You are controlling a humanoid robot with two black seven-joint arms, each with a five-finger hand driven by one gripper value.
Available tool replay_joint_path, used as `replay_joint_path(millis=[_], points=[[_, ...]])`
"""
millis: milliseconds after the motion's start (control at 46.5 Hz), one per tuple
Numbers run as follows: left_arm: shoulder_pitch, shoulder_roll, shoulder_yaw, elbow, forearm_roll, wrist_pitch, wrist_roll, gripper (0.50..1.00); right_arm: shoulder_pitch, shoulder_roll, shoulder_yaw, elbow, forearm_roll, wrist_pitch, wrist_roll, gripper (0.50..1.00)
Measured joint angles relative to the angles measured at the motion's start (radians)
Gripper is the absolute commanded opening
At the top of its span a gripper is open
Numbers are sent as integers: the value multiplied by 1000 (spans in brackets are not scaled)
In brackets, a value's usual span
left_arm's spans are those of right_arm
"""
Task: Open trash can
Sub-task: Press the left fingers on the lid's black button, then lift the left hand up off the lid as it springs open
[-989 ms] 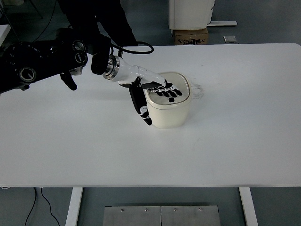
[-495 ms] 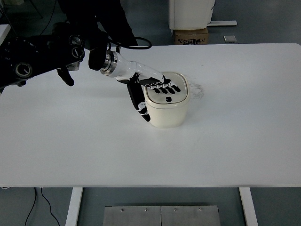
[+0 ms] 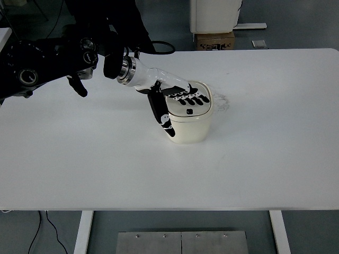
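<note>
Looking steeply down in the top view, a white table point(image 3: 254, 153) is seen, on which a cream trash can point(image 3: 192, 127) with rounded corners stands slightly right of centre. Its lid point(image 3: 197, 107) is seated flat on the body, and a small dark button point(image 3: 189, 111) is visible near the front edge of the lid. The left hand point(image 3: 177, 99), white with black finger segments, is brought in from the picture's left on a black arm point(image 3: 47, 61) with a silver wrist collar. The fingers point(image 3: 193, 99) are laid side by side, extended and slightly fanned, across the rear left part of the lid, while the thumb point(image 3: 161, 117) is stretched down along the left wall of the can. The can is thus bracketed between fingers above and thumb beside it; whether it is actually squeezed cannot be told. Beyond the far table edge, a cardboard box point(image 3: 214, 40) is seen on the floor beneath a white unit point(image 3: 214, 15).
</note>
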Motion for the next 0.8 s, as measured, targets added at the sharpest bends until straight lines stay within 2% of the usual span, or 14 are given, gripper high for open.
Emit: replay_joint_path(millis=[796], points=[[29, -4, 3, -11, -2, 0, -1, 1000, 0, 0, 0, 0, 0, 0, 0, 991]])
